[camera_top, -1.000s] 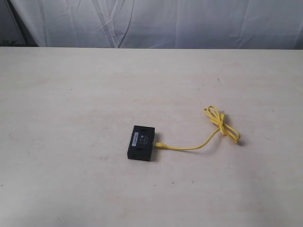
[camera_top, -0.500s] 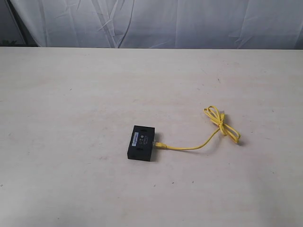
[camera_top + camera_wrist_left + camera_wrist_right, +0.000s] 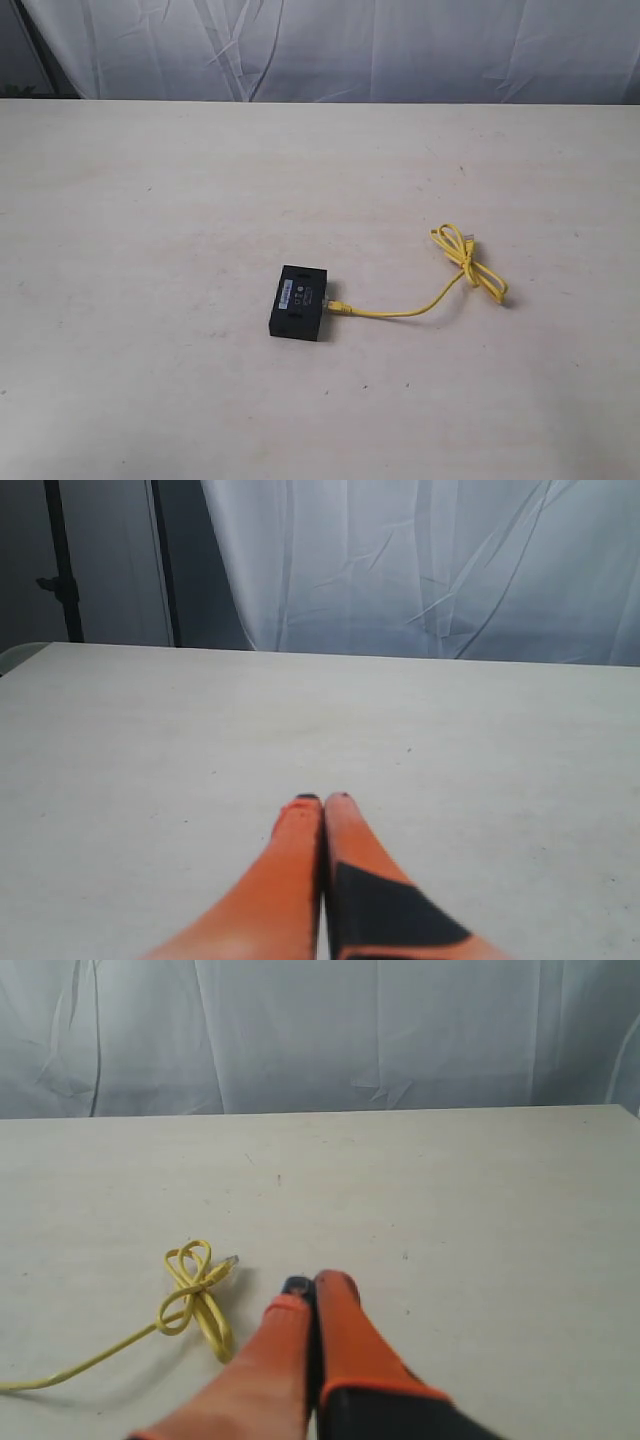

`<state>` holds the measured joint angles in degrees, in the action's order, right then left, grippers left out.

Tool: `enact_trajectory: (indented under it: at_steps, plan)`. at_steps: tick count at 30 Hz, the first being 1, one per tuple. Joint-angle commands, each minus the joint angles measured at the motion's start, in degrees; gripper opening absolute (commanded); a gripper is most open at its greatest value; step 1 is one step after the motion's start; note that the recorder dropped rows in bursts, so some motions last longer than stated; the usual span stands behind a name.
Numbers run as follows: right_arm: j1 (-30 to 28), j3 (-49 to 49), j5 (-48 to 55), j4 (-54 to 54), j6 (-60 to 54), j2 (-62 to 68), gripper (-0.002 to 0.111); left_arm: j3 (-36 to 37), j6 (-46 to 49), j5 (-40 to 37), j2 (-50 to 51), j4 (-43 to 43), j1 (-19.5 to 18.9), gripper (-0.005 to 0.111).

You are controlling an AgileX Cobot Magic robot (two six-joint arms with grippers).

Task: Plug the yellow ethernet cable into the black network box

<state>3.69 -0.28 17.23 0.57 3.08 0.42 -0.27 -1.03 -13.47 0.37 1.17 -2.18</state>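
Note:
The black network box lies flat near the middle of the pale table. One plug of the yellow ethernet cable meets the box's right side; the cord runs right to a bow-like knot. The right wrist view shows that knot with a free clear plug beside it. My right gripper is shut and empty, a short way from the knot. My left gripper is shut over bare table, holding nothing. Neither gripper shows in the exterior view.
The pale table stretches wide around the box and cable. A white curtain hangs behind the far edge. A dark stand is beyond the table in the left wrist view.

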Motion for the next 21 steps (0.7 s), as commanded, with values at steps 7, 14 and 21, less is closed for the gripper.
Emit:
enact_trajectory:
  at_steps: [7,14,21]
  plan:
    - [-0.4,0.3,-0.2,-0.6,-0.1,-0.4,0.000,0.3,-0.1,0.6,-0.4,-0.2,-0.2,0.000]
    - [-0.4,0.3,0.3,-0.6,-0.1,-0.4,0.000,0.3,-0.1,0.6,-0.4,-0.2,-0.2,0.000]
    - [-0.4,0.3,0.3,-0.1,-0.1,-0.4,0.000,0.3,-0.1,0.6,-0.4,-0.2,-0.2,0.000]
